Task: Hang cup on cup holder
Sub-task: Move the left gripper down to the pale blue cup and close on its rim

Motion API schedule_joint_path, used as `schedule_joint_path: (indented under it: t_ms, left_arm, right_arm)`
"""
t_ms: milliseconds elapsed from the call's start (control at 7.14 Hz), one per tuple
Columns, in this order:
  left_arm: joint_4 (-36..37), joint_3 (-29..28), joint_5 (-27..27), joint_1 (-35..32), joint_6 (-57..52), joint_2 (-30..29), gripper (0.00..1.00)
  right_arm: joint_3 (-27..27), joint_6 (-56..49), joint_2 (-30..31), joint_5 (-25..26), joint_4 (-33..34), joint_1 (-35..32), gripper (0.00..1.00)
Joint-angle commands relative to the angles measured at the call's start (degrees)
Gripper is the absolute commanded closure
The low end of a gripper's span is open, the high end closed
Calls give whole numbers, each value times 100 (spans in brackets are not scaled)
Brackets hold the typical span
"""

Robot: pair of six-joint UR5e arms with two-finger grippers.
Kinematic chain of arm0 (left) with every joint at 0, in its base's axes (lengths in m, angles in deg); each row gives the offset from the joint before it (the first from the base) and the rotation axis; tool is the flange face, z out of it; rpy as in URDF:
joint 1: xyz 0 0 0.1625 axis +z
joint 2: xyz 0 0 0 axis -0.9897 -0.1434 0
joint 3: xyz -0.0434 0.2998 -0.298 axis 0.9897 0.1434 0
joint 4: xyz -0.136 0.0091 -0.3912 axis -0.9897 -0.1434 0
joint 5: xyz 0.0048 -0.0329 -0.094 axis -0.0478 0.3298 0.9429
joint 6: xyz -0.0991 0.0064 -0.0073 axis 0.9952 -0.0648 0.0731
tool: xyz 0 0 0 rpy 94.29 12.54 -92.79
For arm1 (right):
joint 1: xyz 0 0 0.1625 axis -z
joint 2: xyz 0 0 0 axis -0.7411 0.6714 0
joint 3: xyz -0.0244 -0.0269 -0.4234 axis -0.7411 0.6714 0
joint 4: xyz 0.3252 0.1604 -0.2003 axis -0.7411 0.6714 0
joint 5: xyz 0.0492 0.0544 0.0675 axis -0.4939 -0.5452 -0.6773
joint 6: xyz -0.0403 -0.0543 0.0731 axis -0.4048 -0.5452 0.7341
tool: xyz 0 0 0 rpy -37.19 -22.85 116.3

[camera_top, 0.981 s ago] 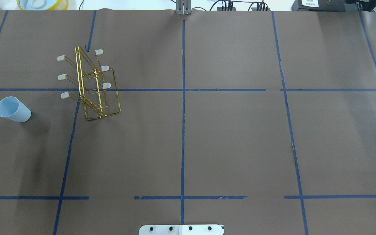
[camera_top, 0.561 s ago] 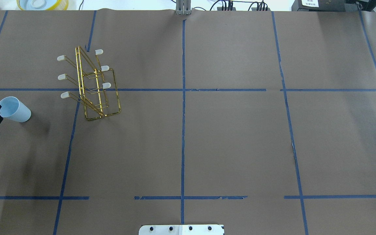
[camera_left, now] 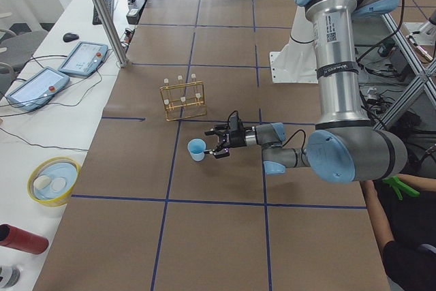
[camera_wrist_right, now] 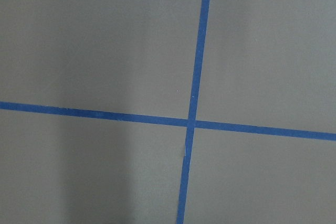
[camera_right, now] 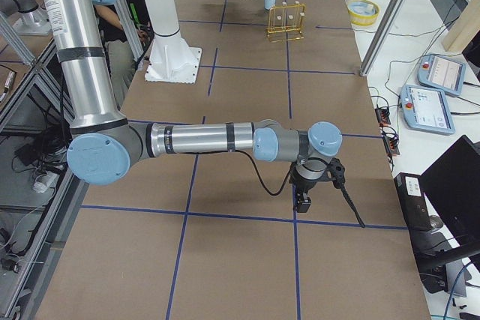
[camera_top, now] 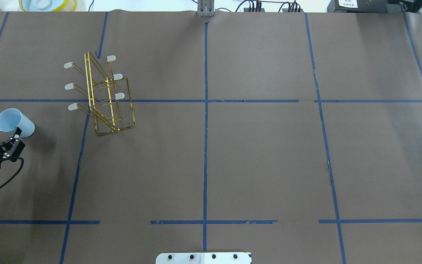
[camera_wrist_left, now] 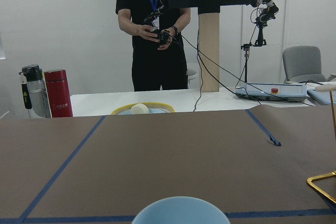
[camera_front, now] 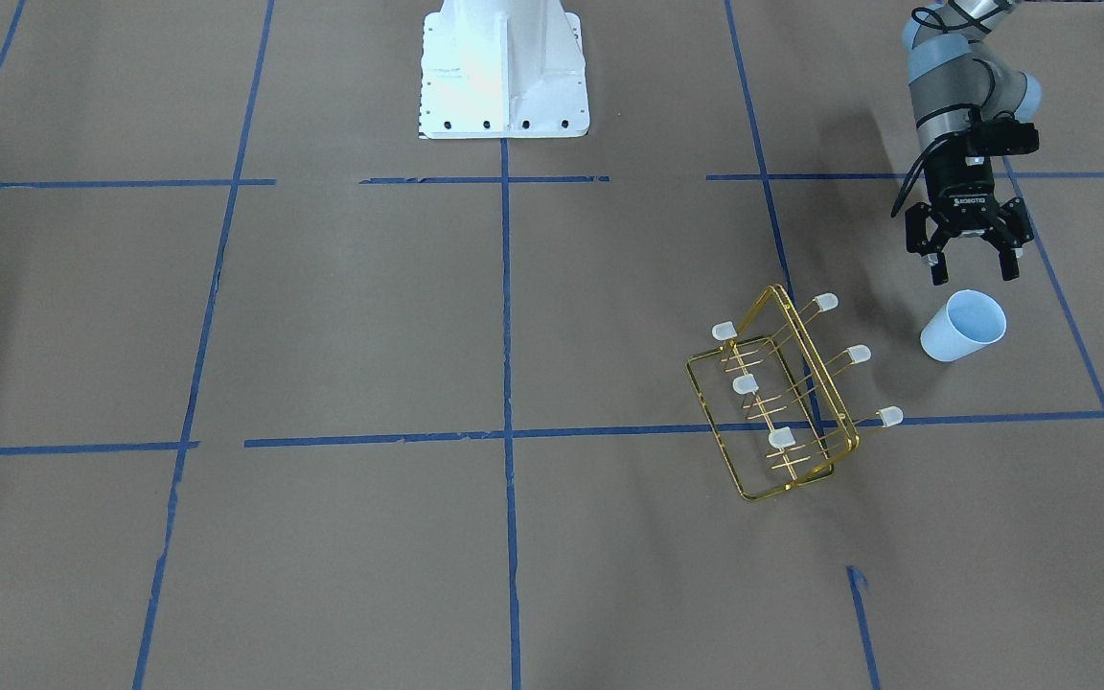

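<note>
The left pincer [camera_front: 974, 276], spread wide just beside the upright cup [camera_front: 962, 328] (thin plastic, I judge), should advance level until its 2 fingers [camera_front: 1004, 261] straddle it, then close gently.

one word reads clearly: small white lettering [camera_front: 964, 202] on the body of the black two-finger left gripper [camera_front: 974, 276] spells "robotiq" in the front-facing view. the rest is print too small to make out — a white label [camera_top: 347, 3] with dark lines on a dark box [camera_top: 368, 6] beyond the table's far right corner in the overhead view, a narrow strip of dark marks [camera_left: 332, 32] running down the silver tube of the near left arm [camera_left: 338, 90] in the left side view, and a yellow-green sticker [camera_wrist_left: 23, 99] on a clear drinking bottle with a black cap [camera_wrist_left: 33, 98] seen by the left wrist camera.
</note>
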Motion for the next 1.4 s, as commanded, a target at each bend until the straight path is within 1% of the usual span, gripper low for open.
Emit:
schedule_joint_path:
  t_ms: [0, 420, 701, 981, 1261]
  left_arm:
    - [-23, -366, -38, 39, 256, -303, 0]
    - [-32, -639, 14, 47, 581, -541, 0]
    - [3, -710, 146, -249, 574, -560, 0]
    - [125, -860, 155, -479, 547, -568, 0]
    - [205, -1184, 155, -594, 565, -778, 0]
  right_arm:
    - [0, 0, 0, 0, 0, 9, 0]
    - [0, 0, 0, 0, 0, 0, 0]
    - [0, 0, 0, 0, 0, 0, 0]
    - [0, 0, 0, 0, 0, 0, 0]
    - [0, 0, 0, 0, 0, 0, 0]
